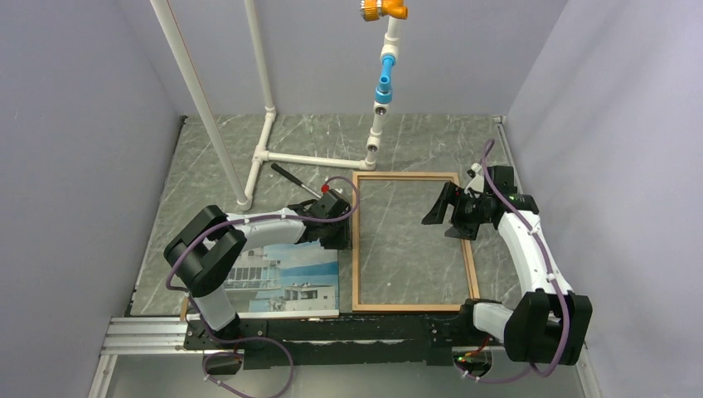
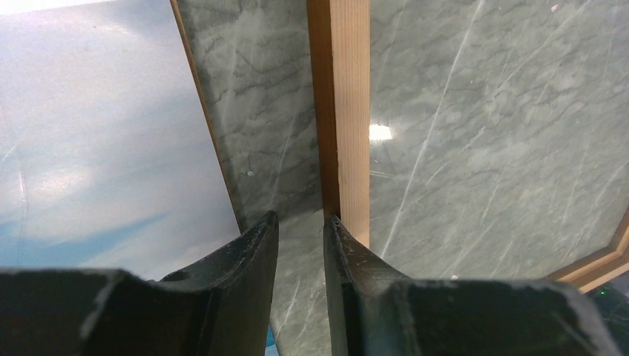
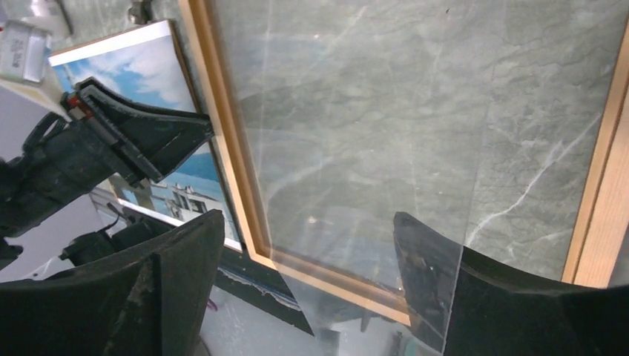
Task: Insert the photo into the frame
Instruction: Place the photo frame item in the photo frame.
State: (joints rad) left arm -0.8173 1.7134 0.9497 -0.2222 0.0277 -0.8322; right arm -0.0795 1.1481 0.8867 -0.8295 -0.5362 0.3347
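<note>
The frame [image 1: 355, 249] lies flat mid-table, an orange-brown wooden rectangle; its rails also show in both wrist views [image 2: 345, 111] [image 3: 222, 126]. Left of it, the photo [image 1: 290, 286] [image 2: 96, 133] [image 3: 141, 67] lies face up, showing sky and a white building. My left gripper [image 1: 338, 235] [image 2: 300, 219] hangs low between the photo and the frame's left rail. Its jaws stand narrowly open with only table between them, the right fingertip at the rail's outer edge. My right gripper [image 1: 441, 207] [image 3: 308, 219] is wide open over the frame's right side. A clear pane [image 3: 356, 148] slants between its fingers, ungripped.
A thin brown board edge [image 1: 249, 315] shows under the photo. A white pipe stand [image 1: 265, 153] rises at the back left, with a black-handled tool [image 1: 290, 176] beside it. A blue and orange fitting [image 1: 383, 83] sits on a white upright pipe behind the frame. Grey walls close in both sides.
</note>
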